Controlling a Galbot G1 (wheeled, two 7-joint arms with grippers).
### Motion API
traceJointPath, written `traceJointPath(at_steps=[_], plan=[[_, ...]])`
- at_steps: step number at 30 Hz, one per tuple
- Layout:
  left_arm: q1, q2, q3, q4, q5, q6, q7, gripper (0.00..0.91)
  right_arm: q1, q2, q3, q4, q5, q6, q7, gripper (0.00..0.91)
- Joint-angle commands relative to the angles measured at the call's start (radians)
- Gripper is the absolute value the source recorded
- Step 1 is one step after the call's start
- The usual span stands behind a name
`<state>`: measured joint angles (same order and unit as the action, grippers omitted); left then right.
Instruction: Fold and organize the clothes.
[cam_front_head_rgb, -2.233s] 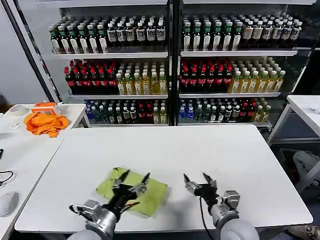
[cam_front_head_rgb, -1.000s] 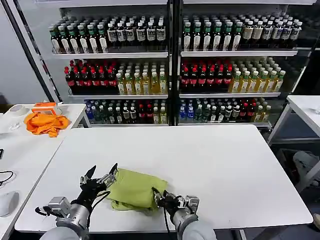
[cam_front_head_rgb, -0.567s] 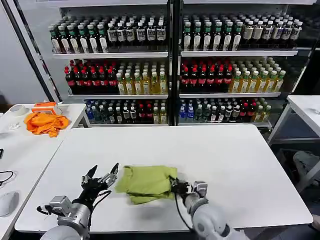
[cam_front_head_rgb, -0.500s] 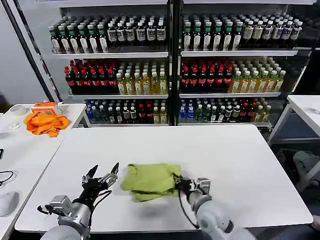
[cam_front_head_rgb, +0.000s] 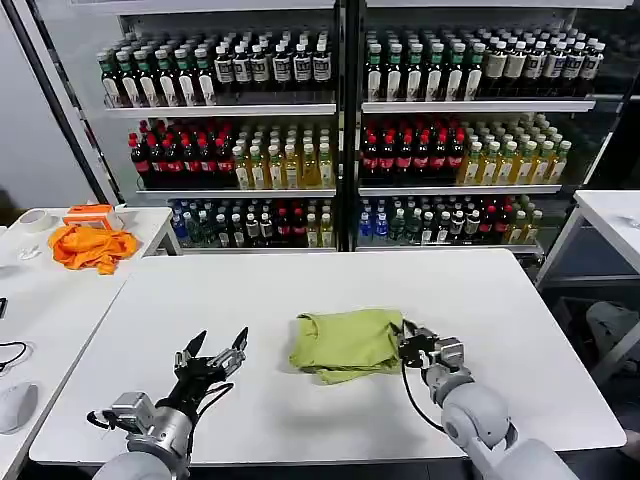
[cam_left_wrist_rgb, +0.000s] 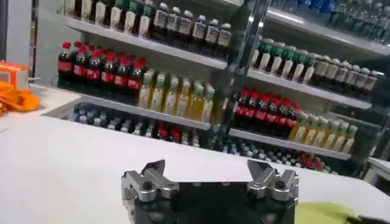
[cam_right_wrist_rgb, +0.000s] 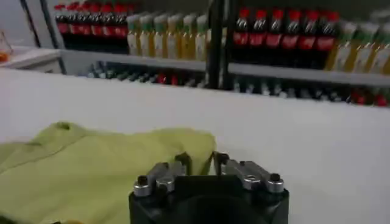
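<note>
- The left gripper hovers over the white table, fingers spread wide, holding nothing.
- The folded lime T-shirt lies well to its right.
- The right gripper pinches the shirt's right edge, fingers nearly closed.

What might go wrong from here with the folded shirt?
1. The right gripper pinches only the T-shirt's right edge, so any drag may pull the fold layers open.
2. The bundle already looks rumpled along its near edge and may end up untidy.
3. The left gripper hangs open and apart, giving the shirt no support.
</note>
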<state>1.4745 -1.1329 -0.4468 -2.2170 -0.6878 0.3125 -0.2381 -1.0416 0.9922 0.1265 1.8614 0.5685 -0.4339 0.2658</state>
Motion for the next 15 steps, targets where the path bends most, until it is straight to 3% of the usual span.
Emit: traceJointPath(at_steps=[1, 9, 15], plan=[[0.005, -0.017, 0.014, -0.017, 0.039, -0.001, 0.005, 0.907, -0.156, 0.001, 0.112, 0.076, -0.254, 0.291, 0.021, 0.907], [0.026, -0.072, 0.030, -0.031, 0.200, -0.020, 0.022, 0.907, -0.389, 0.086, 0.265, 0.208, -0.281, 0.336, -0.041, 0.907], [0.030, -0.072, 0.029, -0.018, 0.265, -0.049, 0.024, 0.907, -0.510, 0.140, 0.331, 0.277, -0.282, 0.337, -0.064, 0.907]])
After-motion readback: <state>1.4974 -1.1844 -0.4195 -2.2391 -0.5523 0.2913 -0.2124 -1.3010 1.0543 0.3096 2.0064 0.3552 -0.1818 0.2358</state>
